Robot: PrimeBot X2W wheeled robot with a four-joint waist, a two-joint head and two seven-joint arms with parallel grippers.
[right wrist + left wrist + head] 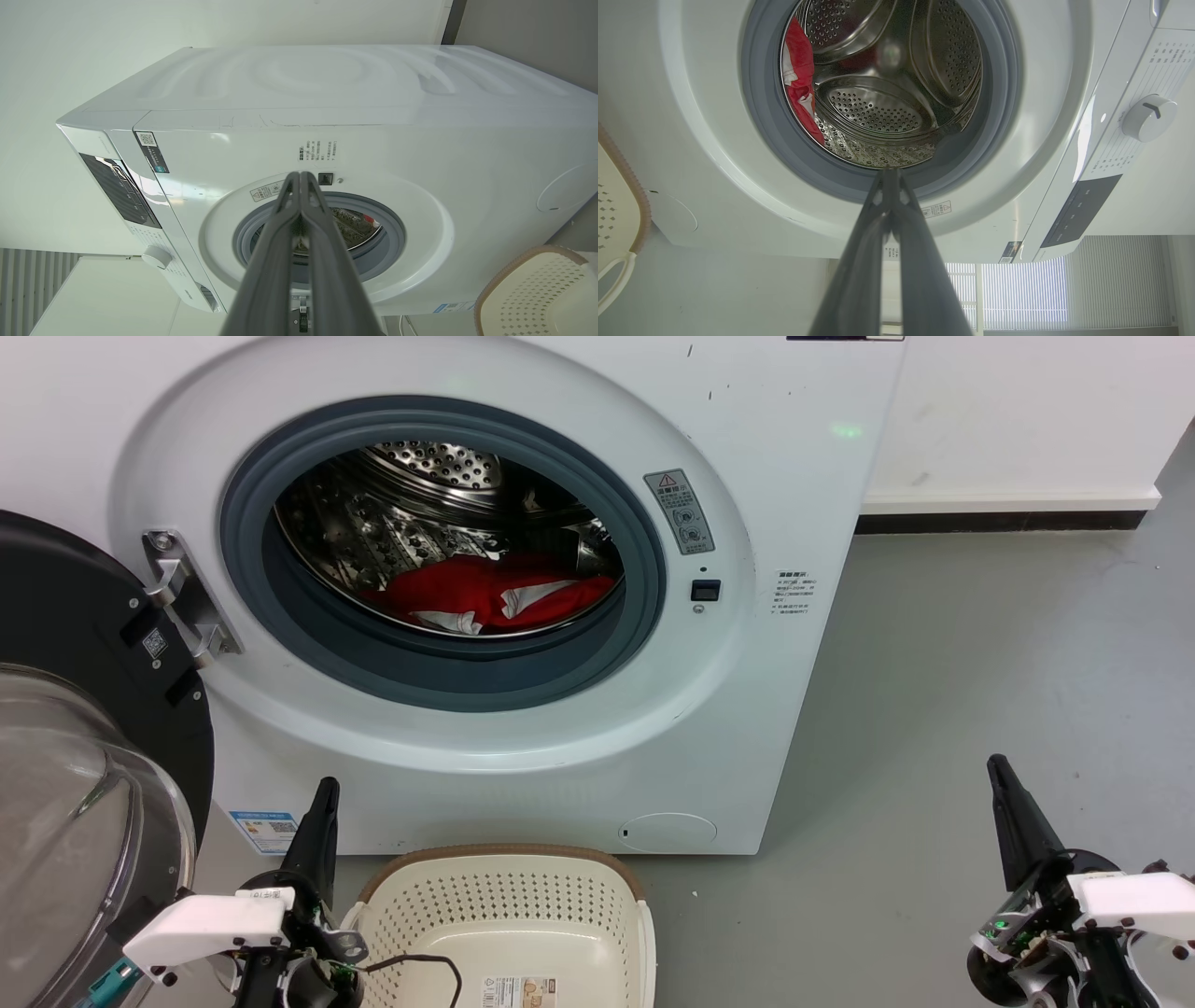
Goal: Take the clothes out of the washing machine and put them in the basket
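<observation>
Lying in the washing machine drum: red clothes.

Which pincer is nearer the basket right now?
The left pincer, close beside the left rim of the basket; the right pincer sits well off to its right.

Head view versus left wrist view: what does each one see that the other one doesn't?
Head view: the open door, its hinge and the right gripper. Left wrist view: the dial, the dark panel and window blinds. Both: the washer, its drum, the red clothes, the basket and the shut left gripper.
</observation>
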